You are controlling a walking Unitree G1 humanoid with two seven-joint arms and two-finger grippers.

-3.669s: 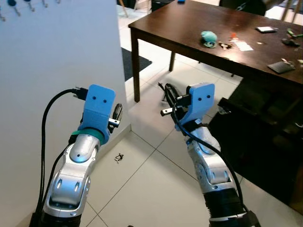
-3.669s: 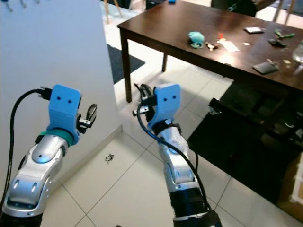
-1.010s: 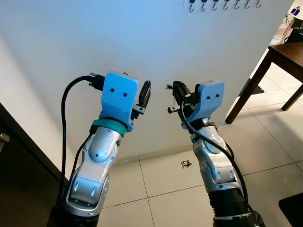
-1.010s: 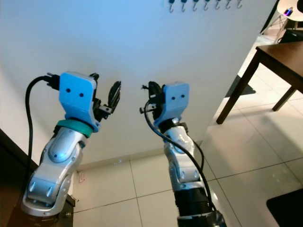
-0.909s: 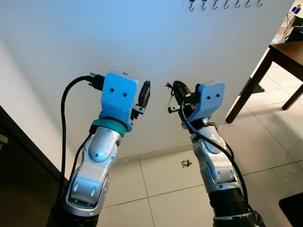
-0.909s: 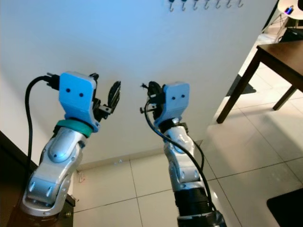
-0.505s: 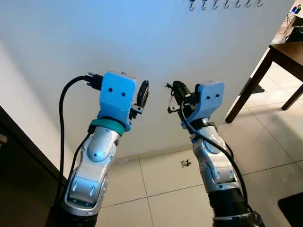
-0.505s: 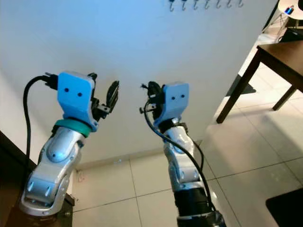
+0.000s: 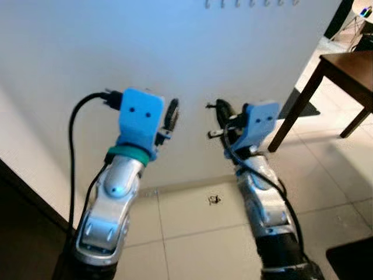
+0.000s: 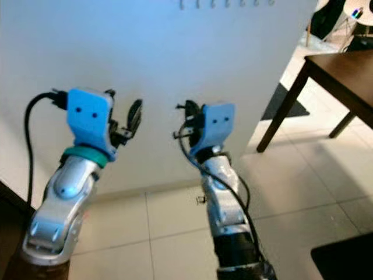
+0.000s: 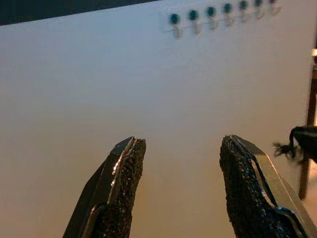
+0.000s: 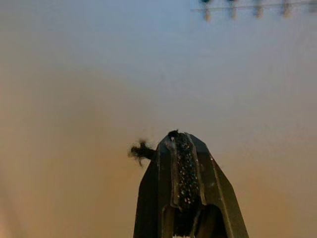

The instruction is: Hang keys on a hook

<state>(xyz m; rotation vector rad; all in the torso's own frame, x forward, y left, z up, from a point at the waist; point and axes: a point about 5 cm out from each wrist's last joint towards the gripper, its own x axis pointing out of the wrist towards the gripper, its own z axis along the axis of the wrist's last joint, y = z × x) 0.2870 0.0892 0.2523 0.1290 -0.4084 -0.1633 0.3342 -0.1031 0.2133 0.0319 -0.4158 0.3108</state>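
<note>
Both arms are raised toward a white wall [image 9: 87,52]. The left gripper [image 11: 181,191], at centre-left of the head view, has its fingers spread wide with nothing between them. The right gripper [image 12: 181,163], at centre, has its fingers closed on the keys; a small black tuft pokes out beside the tips. A row of hooks [image 11: 220,12] runs along the top edge of the frame, well above both grippers. A small dark object [image 9: 214,200] lies on the tiled floor [image 9: 192,233] by the wall's base. A dark wooden table [image 9: 344,61] stands at the right edge
</note>
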